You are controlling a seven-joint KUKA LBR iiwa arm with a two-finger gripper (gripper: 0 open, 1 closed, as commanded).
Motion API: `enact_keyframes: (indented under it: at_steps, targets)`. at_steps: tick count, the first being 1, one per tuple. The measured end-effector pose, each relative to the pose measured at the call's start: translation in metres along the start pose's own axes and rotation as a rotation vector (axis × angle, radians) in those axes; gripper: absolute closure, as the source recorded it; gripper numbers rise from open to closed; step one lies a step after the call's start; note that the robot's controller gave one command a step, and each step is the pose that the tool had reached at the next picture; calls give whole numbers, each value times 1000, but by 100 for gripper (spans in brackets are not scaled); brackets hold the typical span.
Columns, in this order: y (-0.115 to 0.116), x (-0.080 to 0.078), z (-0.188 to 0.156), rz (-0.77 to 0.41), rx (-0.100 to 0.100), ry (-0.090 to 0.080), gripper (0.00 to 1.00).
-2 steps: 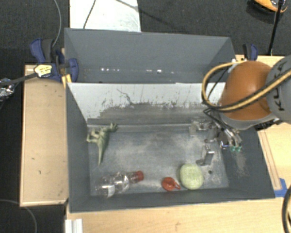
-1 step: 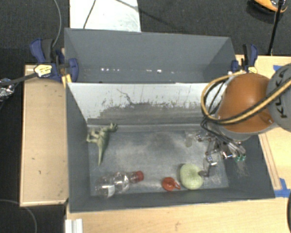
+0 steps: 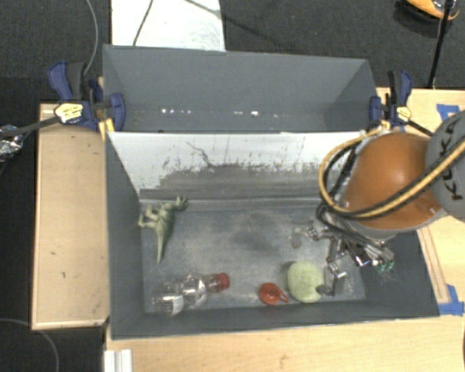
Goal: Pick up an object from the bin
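Observation:
My gripper (image 3: 331,280) hangs low at the bin's front right, under the orange cover. Its fingertips sit right beside a pale green rounded lump (image 3: 303,280) on the bin floor, at that lump's right side. A small red object (image 3: 272,294) lies just left of the lump, touching or nearly touching it. I cannot make out how the fingers stand.
A clear plastic bottle with a red cap (image 3: 192,289) lies along the front wall at the left. A pale green toy dinosaur (image 3: 161,218) rests in the back left corner of the floor. The arm and its cables cover the bin's right side.

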State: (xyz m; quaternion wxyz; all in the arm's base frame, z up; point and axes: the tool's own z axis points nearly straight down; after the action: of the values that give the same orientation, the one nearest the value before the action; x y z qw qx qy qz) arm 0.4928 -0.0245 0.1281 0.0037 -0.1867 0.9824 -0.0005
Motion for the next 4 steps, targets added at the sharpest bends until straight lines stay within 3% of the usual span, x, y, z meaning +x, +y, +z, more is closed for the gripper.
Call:
enact_keyframes:
  at_steps: [1, 2, 4]
  targets:
    - [-4, 14, 41, -283, -5, 6, 0]
    - [-3, 17, 55, -181, 1, 0, 100]
    - [-2, 18, 52, -181, 0, 1, 100]
